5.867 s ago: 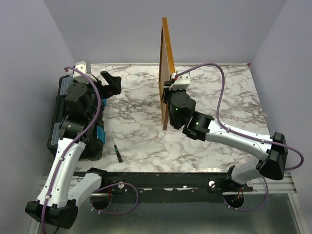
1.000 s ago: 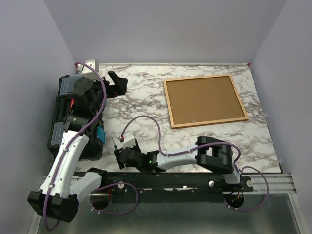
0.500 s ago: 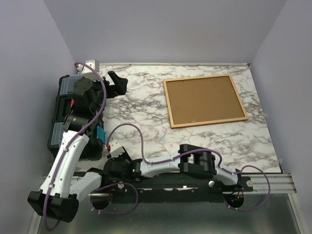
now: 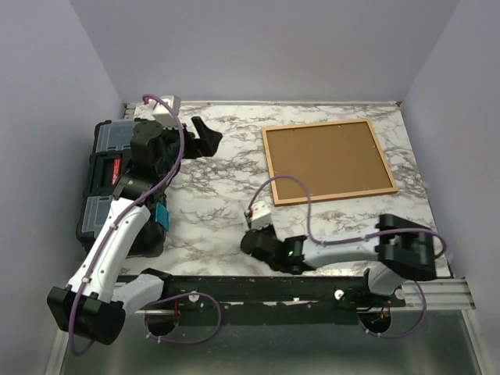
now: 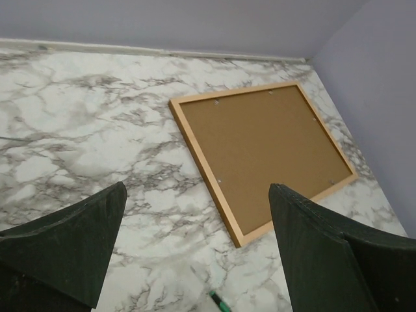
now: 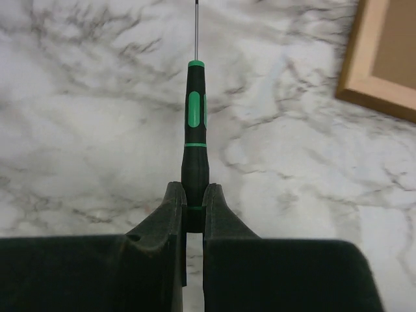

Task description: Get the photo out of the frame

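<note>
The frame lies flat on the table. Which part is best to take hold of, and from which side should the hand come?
Probably the near rail of the frame, from above, one finger outside it and one inside on the backing board. It lies flat, back up, so only the raised wooden rim seems to offer an edge to pinch.

White-and-black arms (image 4: 109, 242) carry purple cables (image 4: 287, 180); one seemingly shows a green light (image 4: 291, 251).
</note>
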